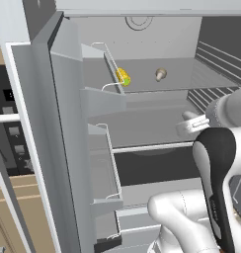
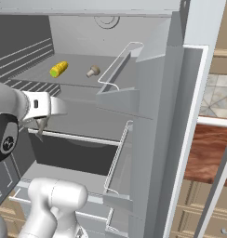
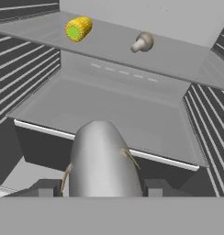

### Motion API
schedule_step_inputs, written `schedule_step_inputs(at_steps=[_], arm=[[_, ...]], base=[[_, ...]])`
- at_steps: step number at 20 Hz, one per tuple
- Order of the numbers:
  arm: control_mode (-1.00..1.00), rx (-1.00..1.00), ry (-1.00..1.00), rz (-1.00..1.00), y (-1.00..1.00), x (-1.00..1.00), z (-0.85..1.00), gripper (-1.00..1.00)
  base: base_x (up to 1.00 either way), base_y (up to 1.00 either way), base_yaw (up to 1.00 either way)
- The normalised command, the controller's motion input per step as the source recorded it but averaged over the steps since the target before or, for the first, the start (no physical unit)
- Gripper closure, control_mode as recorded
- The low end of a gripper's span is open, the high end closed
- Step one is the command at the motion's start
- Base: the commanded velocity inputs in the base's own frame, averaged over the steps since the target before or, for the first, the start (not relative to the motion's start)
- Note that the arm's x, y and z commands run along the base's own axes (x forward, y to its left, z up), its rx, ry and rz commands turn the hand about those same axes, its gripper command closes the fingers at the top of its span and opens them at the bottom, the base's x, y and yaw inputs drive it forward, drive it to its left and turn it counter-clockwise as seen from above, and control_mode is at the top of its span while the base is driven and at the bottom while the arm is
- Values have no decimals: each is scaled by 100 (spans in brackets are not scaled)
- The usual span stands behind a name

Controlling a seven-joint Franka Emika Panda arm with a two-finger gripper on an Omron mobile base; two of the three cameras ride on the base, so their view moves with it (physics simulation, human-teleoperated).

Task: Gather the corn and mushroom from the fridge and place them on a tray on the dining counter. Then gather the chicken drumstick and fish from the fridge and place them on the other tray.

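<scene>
Apparently gripper (image 2: 41, 126) holds fish (image 3: 102, 160); fridge (image 2: 152, 83) open

Pincer (image 3: 101, 183) tips hidden behind the grey fish (image 3: 102, 158).

Arm reaching forward, pincer (image 2: 41, 122) closed on grey fish (image 3: 102, 158).

The upper fridge shelf (image 3: 187, 59) carries the corn (image 3: 79, 29), with the mushroom (image 3: 142, 42) well apart, beside it.
</scene>
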Motion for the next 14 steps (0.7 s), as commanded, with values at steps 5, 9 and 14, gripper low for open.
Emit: schedule_step_inputs(at_steps=[5, 9, 14], arm=[[100, 0, 0, 0, 0, 0, 0, 100], [100, 0, 0, 0, 0, 0, 0, 100], [100, 0, 0, 0, 0, 0, 0, 100]], base=[[-43, 0, 0], [-100, 1, -17], [-39, 8, -12]])
